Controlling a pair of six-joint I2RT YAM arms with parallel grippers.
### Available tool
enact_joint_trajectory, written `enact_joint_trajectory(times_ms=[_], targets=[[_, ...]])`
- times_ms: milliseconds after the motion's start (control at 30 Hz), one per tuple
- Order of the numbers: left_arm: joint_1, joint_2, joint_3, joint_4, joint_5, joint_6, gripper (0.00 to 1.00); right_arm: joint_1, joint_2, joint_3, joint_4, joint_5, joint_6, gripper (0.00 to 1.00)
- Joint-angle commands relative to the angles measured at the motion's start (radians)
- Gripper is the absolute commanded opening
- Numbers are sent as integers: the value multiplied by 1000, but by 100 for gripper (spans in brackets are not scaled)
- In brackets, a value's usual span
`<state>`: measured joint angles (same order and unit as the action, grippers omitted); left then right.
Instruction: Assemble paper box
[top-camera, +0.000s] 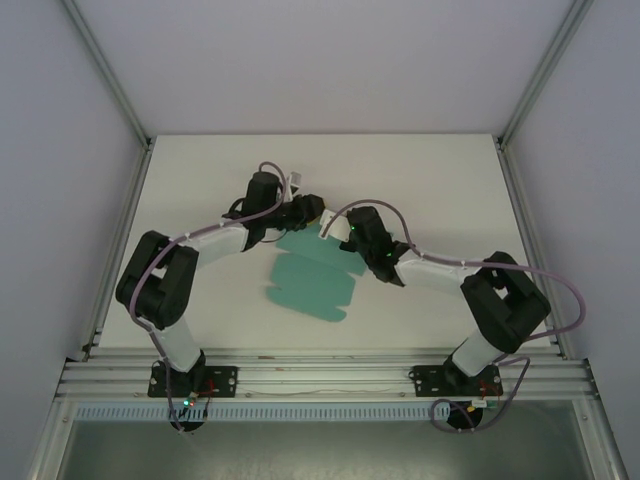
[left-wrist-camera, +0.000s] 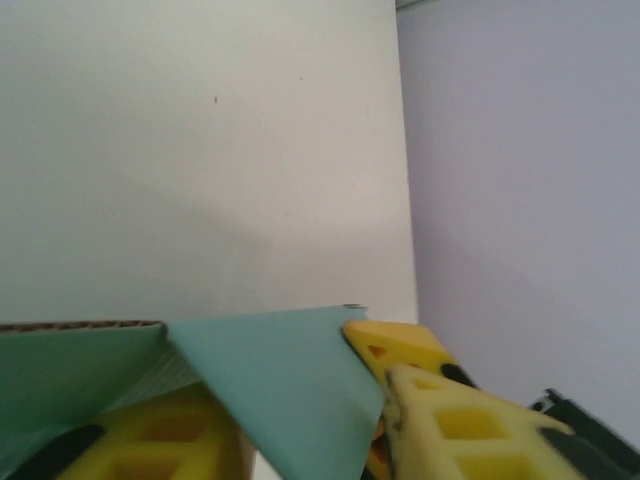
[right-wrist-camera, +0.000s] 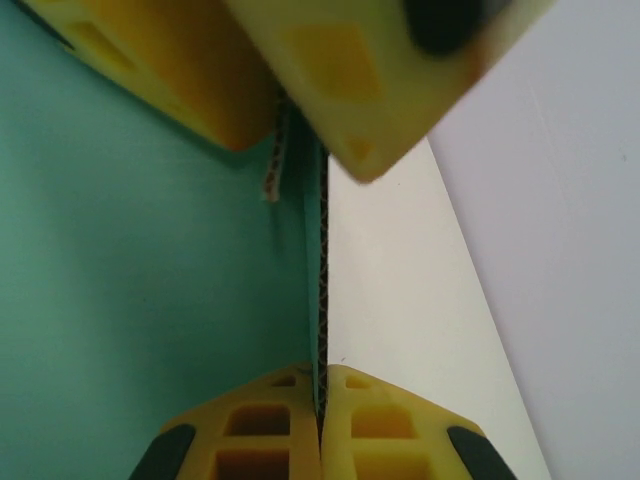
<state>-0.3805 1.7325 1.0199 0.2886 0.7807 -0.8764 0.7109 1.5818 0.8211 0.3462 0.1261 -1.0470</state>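
From above, the teal-green die-cut card sheet of the paper box (top-camera: 310, 285) lies on the white tabletop (top-camera: 420, 180), between the two arms and a little nearer their bases than the hands. Its far edge meets both hands: the left hand (top-camera: 312, 210) at the far left corner, the right hand (top-camera: 337, 232) just beside it. This view is too distant to read either grip.

The left wrist camera is closer. The left hand (left-wrist-camera: 285, 375) has its yellow fingers (left-wrist-camera: 440, 420) set apart, with a raised teal panel of the card (left-wrist-camera: 250, 360) slanting across the gap. Whether they pinch it, I cannot tell. Beyond lie bare tabletop (left-wrist-camera: 200, 150) and a pale lilac wall (left-wrist-camera: 520, 200).

The right wrist camera settles its own hand. The right hand (right-wrist-camera: 322, 375) is closed narrow, both pads pressed onto the card's corrugated edge, which runs straight up from them. The teal face (right-wrist-camera: 130, 260) spreads to the left, tabletop (right-wrist-camera: 380, 290) to the right. At the top, the left hand's yellow fingers (right-wrist-camera: 330, 60) sit on the same edge.
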Motion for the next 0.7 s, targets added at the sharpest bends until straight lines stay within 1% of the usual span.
enact_joint_trajectory(times_ms=[0, 67, 167, 200, 300, 333, 400, 500, 600, 667], targets=[[-9, -95, 0, -128, -99, 137, 52, 17, -55, -14, 55, -35, 33, 0], [2, -170, -28, -222, -164, 222, 68, 2, -76, -21, 45, -35, 52, 0], [49, -297, -115, -290, -242, 284, 93, -27, -114, -36, 23, -57, 77, 0], [69, -336, -148, -308, -269, 296, 100, -35, -126, -40, 9, -69, 82, 0], [148, -415, -217, -395, -356, 318, 100, -47, -157, -52, -22, -92, 92, 0], [178, -430, -239, -421, -388, 349, 100, -50, -164, -56, -27, -97, 99, 0], [220, -440, -276, -443, -431, 361, 100, -54, -179, -59, -38, -109, 113, 0], [251, -423, -309, -431, -430, 388, 100, -60, -193, -55, -56, -120, 128, 0], [252, -389, -317, -390, -406, 403, 99, -60, -199, -45, -78, -127, 135, 0], [251, -367, -323, -332, -379, 404, 98, -60, -201, -35, -92, -133, 143, 0]])
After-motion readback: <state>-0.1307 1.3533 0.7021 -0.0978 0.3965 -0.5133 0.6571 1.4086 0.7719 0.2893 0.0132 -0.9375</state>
